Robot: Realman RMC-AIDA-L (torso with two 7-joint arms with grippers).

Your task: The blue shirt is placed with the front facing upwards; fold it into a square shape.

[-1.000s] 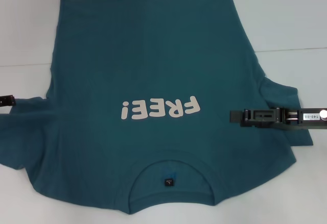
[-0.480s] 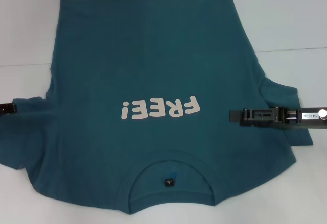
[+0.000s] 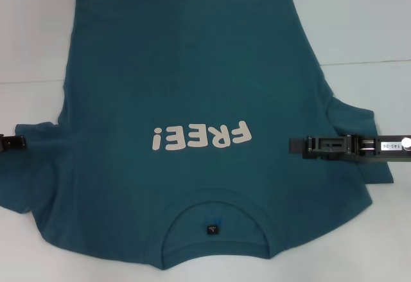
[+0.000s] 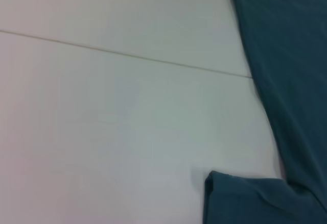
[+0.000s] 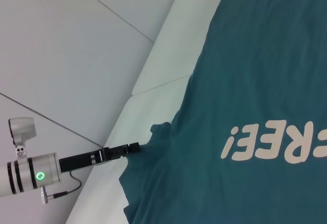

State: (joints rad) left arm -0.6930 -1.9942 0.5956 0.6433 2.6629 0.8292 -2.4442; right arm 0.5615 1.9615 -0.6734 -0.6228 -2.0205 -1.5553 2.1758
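Between my two grippers the blue shirt [image 3: 192, 141] lies flat on the white table [image 3: 366, 25], front up. Its long axis runs straight away from my body: the collar with the small dark neck label [image 3: 211, 229] is nearest me, the hem farthest, so the pale "FREE!" lettering [image 3: 200, 137] reads upside down from my head camera. Both sleeves spread sideways, one toward each arm.

My right gripper [image 3: 297, 146] reaches in over the shirt's right sleeve, its tip above the cloth just beside the end of the lettering; the chest spreads out beyond the tip, toward my left arm. My left gripper [image 3: 23, 142] sits at the outer edge of the left sleeve, only its dark tip showing at the border of the head view. I cannot tell whether either one is spread or closed.

From the right wrist, the left gripper [image 5: 134, 147] shows whole, its tip touching the sleeve edge where the cloth bunches slightly, something the head view cuts off. From the left wrist, only bare table, a seam line [image 4: 127, 55] and the shirt's side and sleeve corner [image 4: 245, 198] show, with no fingers.
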